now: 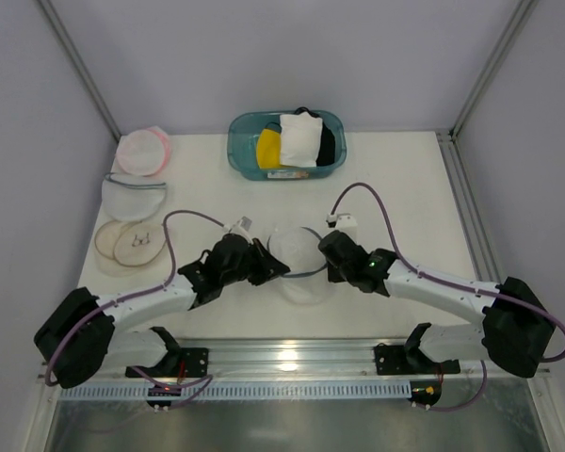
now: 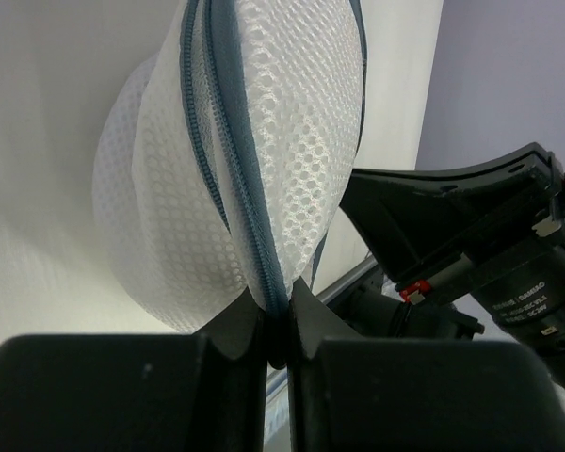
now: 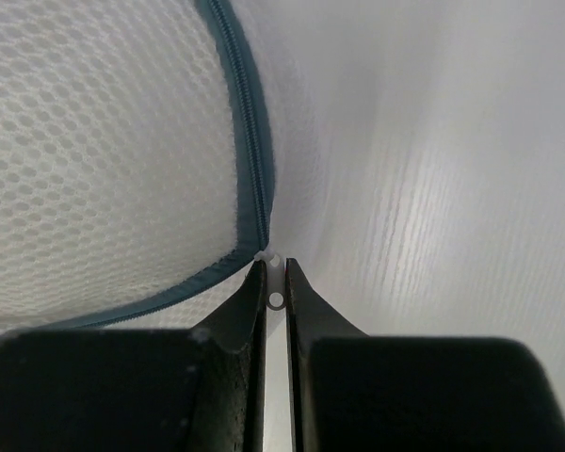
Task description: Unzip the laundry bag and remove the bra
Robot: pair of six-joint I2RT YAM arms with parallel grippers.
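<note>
Laundry bag [image 1: 297,256] is in the middle of the tabletop [image 1: 405,179], near the front, with its round face up between my 2 arms. The left jaws are clenched on the dark zipper rim [image 2: 254,235]. The right jaws are clenched on the small white pull tab [image 3: 275,268] at the other side of the bag. I cannot see the bra; the white mesh hides it.

What could go wrong? The tab is tiny, and only the very tips hold it. If I pull too fast or at a bad angle, I think it slips out and the zipper does not open. The left jaws hold just a thin bit of rim. If that bit slides free, the whole bag goes along with the right arm and nothing opens. The mesh is soft, so it could bunch up and jam the zipper. The 2 arms are close together too, so a big swing could bump 1 into the other.
</note>
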